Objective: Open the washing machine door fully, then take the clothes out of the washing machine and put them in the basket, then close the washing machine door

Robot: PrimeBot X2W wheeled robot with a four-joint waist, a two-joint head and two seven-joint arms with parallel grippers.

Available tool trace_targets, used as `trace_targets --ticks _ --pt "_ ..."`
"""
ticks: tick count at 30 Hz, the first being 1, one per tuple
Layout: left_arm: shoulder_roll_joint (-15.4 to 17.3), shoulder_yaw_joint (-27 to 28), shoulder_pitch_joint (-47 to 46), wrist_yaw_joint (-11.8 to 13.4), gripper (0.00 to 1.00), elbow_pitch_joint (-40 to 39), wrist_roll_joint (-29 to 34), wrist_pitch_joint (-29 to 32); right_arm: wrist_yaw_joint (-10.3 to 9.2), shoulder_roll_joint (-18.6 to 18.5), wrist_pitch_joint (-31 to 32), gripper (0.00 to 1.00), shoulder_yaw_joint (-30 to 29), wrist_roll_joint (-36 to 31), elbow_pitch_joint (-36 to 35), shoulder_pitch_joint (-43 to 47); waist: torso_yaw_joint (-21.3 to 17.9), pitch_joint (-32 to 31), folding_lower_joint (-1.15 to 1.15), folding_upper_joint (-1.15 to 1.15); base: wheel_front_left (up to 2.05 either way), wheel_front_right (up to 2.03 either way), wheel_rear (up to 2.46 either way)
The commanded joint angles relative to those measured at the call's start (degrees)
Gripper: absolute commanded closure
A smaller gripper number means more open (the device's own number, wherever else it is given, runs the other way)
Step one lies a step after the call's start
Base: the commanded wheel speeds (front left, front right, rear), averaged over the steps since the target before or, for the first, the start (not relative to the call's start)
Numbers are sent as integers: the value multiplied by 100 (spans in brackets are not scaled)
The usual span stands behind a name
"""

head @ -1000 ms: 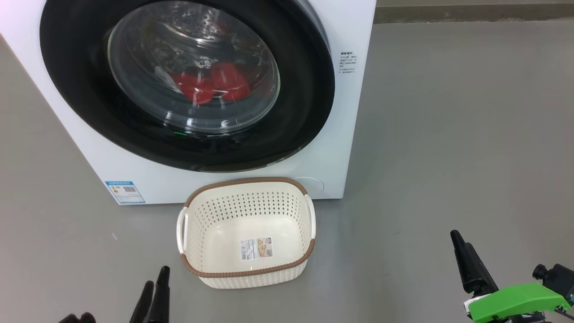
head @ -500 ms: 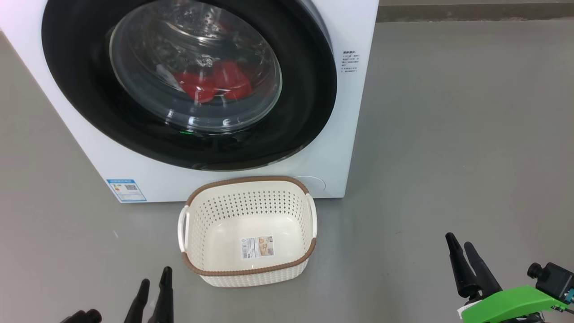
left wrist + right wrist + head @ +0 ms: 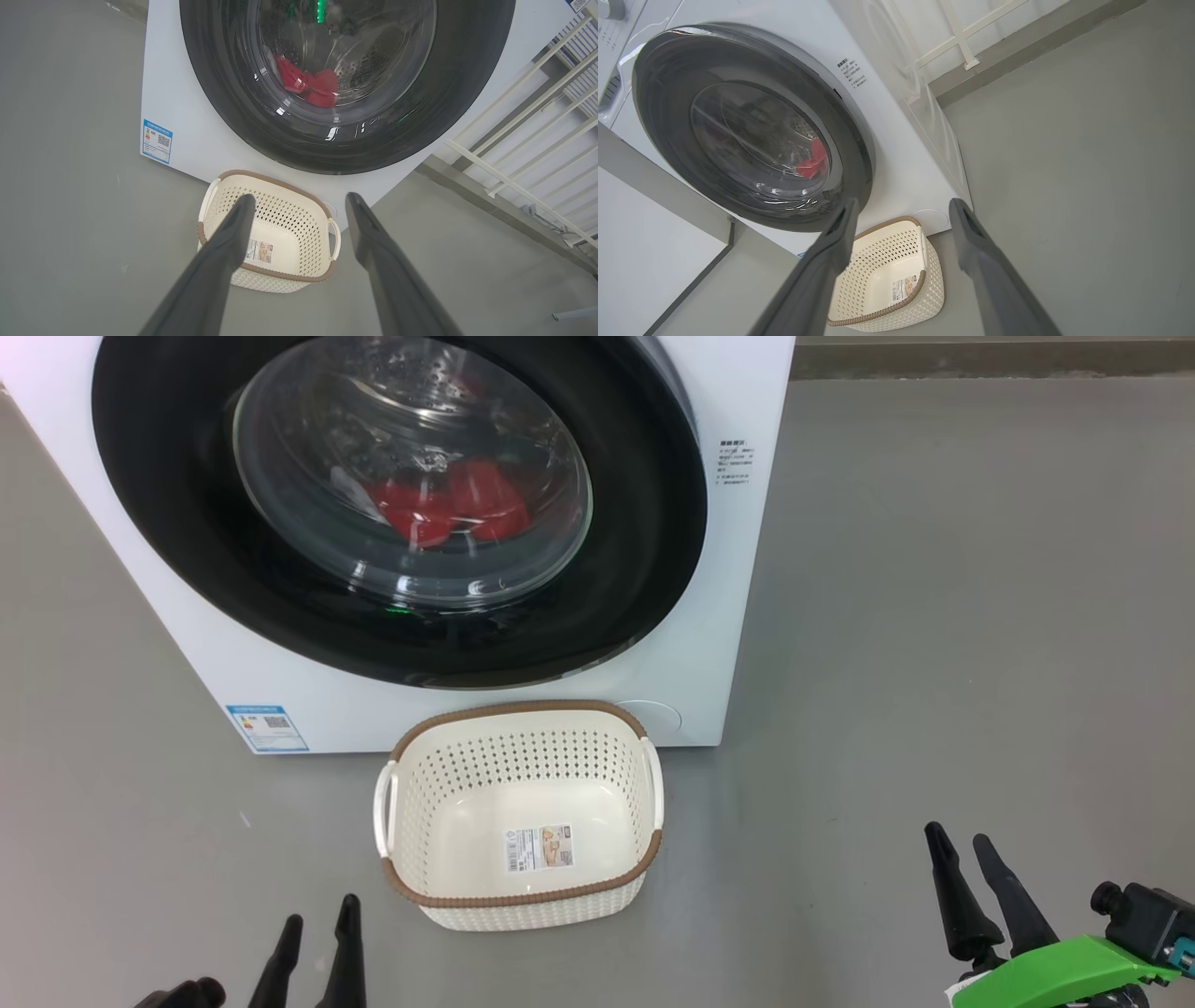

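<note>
Task status: all three steps are standing outstanding. Washing machine door (image 3: 411,439): sitting apparently shut against the washing machine (image 3: 719,616), opening not yet begun. Clothes (image 3: 448,509): lying red inside the drum behind the glass, far from both claws. Basket (image 3: 518,707): standing empty on the floor (image 3: 934,616), just in front of the machine. Left claw (image 3: 320,910): hovering near and left of the basket, fingers spread, gripping nothing. Right claw (image 3: 956,835): hovering near and right, well apart from the basket, likewise spread and carrying nothing.

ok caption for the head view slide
Left hand and right hand open before the empty basket; red clothes show through the washing machine door
</note>
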Motion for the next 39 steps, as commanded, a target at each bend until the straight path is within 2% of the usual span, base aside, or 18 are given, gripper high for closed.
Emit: trace_targets --ticks 1,22,39 --pt "92 111 -44 41 0 -122 198 -86 3 -115 -80 0 75 -154 -171 -58 3 3 0 0 0 0 0" --pt "120 52 4 193 0 -149 1591 -443 4 -119 -434 0 25 -1413 -155 24 56 50 0 0 0 0 0" --pt "142 123 25 171 0 -52 2509 -715 4 -37 -704 0 -153 -2330 -254 97 88 97 0 0 0 0 0"
